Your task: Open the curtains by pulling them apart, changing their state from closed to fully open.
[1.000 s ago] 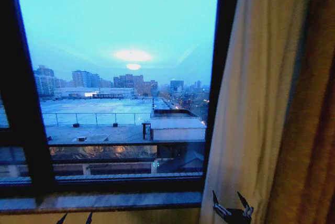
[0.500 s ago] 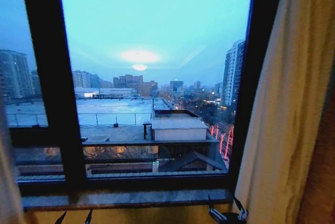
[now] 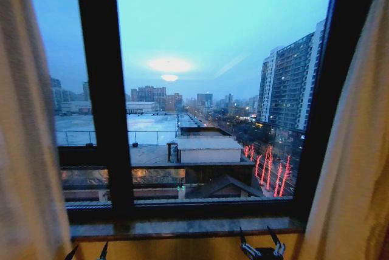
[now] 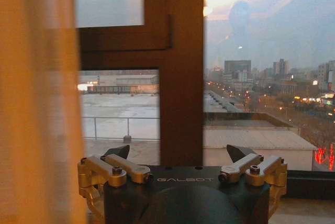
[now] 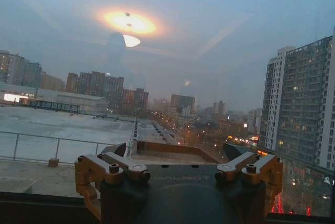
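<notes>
Curtains (image 3: 27,150): sheer white panels drawn apart, one at the left edge of the head view, one at the right edge, bare window (image 3: 206,90) between.
Left gripper (image 3: 85,253): low by the left panel, below the sill (image 3: 182,228); jaws spread, holding nothing.
Right gripper (image 3: 262,249): low near the right panel; jaws spread, empty.
</notes>
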`<state>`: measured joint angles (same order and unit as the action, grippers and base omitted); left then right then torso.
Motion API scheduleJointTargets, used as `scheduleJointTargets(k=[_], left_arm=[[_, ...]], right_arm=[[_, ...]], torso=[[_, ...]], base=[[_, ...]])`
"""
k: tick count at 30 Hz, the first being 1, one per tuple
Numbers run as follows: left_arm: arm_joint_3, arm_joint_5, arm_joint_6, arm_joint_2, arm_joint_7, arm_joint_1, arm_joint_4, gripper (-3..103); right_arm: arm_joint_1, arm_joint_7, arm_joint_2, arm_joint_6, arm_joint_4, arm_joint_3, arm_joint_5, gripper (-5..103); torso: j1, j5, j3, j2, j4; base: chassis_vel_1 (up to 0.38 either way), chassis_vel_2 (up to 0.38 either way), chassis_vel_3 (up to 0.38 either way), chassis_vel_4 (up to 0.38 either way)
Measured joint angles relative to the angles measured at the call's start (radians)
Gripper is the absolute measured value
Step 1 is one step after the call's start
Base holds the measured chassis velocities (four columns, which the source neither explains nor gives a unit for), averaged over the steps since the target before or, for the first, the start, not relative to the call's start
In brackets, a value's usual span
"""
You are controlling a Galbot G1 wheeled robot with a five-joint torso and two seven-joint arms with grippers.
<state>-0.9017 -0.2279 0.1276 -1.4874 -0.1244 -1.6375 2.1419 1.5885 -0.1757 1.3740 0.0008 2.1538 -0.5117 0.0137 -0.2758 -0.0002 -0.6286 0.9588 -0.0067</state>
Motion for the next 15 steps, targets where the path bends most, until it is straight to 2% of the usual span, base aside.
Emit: scheduleJointTargets(k=[10, 15], left_arm=[[0.000, 0.001, 0.000, 0.000, 0.001, 0.003, -0.006, 100], [-0.001, 0.001, -0.003, -0.001, 0.003, 0.002, -0.007, 100]], right_arm=[[-0.022, 0.004, 0.000, 0.020, -0.019, 0.009, 0.002, 100], [-0.039, 0.011, 0.000, 0.027, -0.030, 0.017, 0.018, 100]], torso=[[0.000, 0.0002, 0.000, 0.000, 0.0000], [0.000, -0.0006, 0.000, 0.000, 0.0004]], base=[[0.404, 0.306, -0.394, -0.299], [0.243, 0.226, -0.262, -0.228]])
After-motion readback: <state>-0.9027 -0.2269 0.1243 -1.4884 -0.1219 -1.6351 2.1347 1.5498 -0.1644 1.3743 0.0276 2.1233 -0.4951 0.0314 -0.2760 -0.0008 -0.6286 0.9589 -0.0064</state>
